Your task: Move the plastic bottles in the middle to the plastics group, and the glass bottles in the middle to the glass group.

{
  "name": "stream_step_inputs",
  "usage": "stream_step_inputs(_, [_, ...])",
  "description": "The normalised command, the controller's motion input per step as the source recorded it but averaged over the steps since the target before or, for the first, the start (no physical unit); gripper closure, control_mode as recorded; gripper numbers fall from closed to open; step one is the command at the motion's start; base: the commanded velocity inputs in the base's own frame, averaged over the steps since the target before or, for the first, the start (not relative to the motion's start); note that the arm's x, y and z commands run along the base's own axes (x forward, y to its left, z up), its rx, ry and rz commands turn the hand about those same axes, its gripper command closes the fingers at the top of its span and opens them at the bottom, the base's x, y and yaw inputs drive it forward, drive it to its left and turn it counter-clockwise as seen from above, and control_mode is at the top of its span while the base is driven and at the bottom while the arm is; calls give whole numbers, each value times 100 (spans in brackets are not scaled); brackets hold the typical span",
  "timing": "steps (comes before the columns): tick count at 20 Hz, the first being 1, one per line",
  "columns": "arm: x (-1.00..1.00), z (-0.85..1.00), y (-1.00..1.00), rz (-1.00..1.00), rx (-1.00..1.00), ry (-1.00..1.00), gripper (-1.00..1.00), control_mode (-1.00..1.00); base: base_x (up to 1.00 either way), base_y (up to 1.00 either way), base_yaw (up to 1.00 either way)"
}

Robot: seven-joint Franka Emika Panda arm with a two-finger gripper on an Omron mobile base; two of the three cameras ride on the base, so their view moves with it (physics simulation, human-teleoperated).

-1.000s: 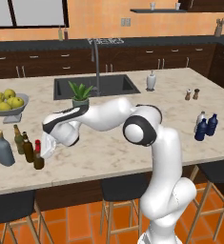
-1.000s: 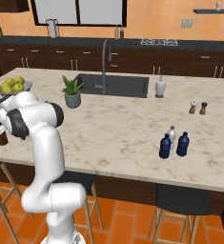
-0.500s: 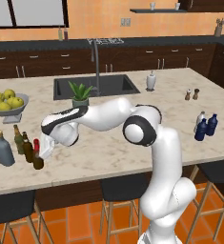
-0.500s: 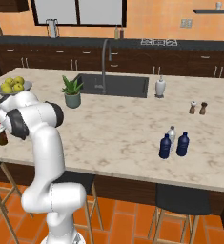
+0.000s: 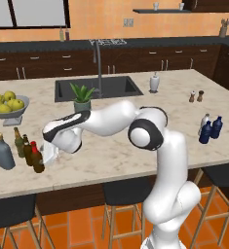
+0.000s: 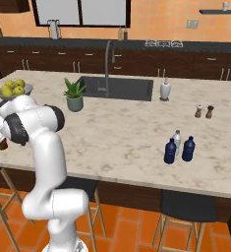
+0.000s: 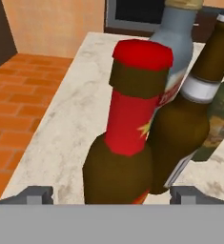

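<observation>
Red-capped glass bottle (image 7: 127, 138) stands upright on the table (image 5: 116, 151) beside the glass group (image 5: 11, 148), between spread jaws. Rigid, slick, breakable, top-heavy; best gripped at the broad lower body.

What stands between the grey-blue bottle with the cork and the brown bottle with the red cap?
In the left base view, the thin green bottle and the plain brown bottle stand between the grey-blue bottle and the red-capped bottle.

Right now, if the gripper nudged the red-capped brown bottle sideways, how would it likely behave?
The red-capped brown bottle is tall and slim, so it would probably tip rather than slide. It stands against the plain brown bottle, so it might knock it over. The open gripper straddles its base; it looks rigid and smooth, probably slippery.
</observation>
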Motion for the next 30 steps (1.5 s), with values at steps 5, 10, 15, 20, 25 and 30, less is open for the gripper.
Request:
stream_step_inputs(5, [-8, 4, -38, 0, 0, -10, -100, -100, 0, 0, 0])
stream_step_inputs(10, [-38, 38, -48, -12, 4, 2, -100, -100, 0, 0, 0])
stream_step_inputs(15, [-49, 47, -59, -36, 1, 8, -100, -100, 0, 0, 0])
stream_step_inputs(20, [-44, 36, -60, -43, 0, 8, -100, -100, 0, 0, 0])
stream_step_inputs(25, [-26, 43, -70, -43, 0, 32, -100, -100, 0, 0, 0])
stream_step_inputs(30, [-14, 44, -84, -38, 0, 39, -100, -100, 0, 0, 0])
